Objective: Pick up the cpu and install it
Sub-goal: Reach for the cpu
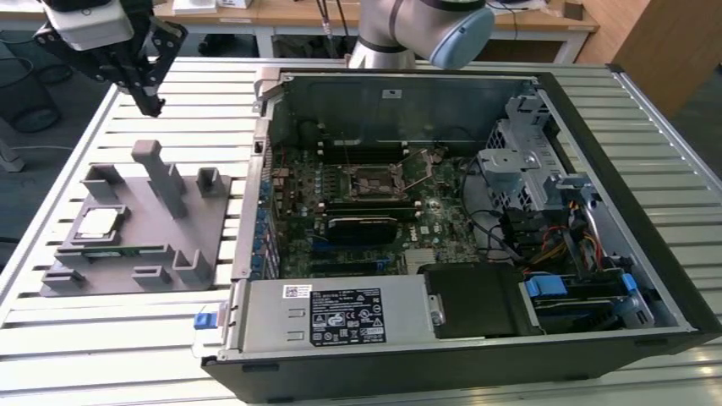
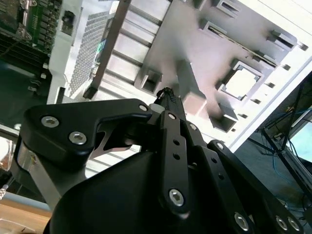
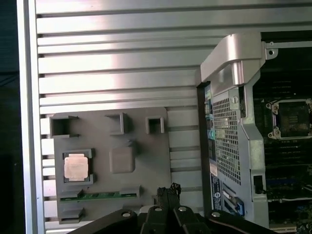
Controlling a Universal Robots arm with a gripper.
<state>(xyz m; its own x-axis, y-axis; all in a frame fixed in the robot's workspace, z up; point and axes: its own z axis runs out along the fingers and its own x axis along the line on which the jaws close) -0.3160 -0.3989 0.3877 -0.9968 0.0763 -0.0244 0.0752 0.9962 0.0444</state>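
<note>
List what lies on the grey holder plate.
A shiny silver square cpu and a thin green memory strip rest on the grey holder plate. The surface beneath both is covered.

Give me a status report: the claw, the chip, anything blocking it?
Black gripper shut, empty, hovering clear of grey plastic tray. Shiny silver-grey square cpu sits untouched in its pocket. Nothing covers it.

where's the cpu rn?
Exterior view's left: the cpu sits in a pocket of the grey fixture, next to the green memory strip, outside the computer case.
</note>
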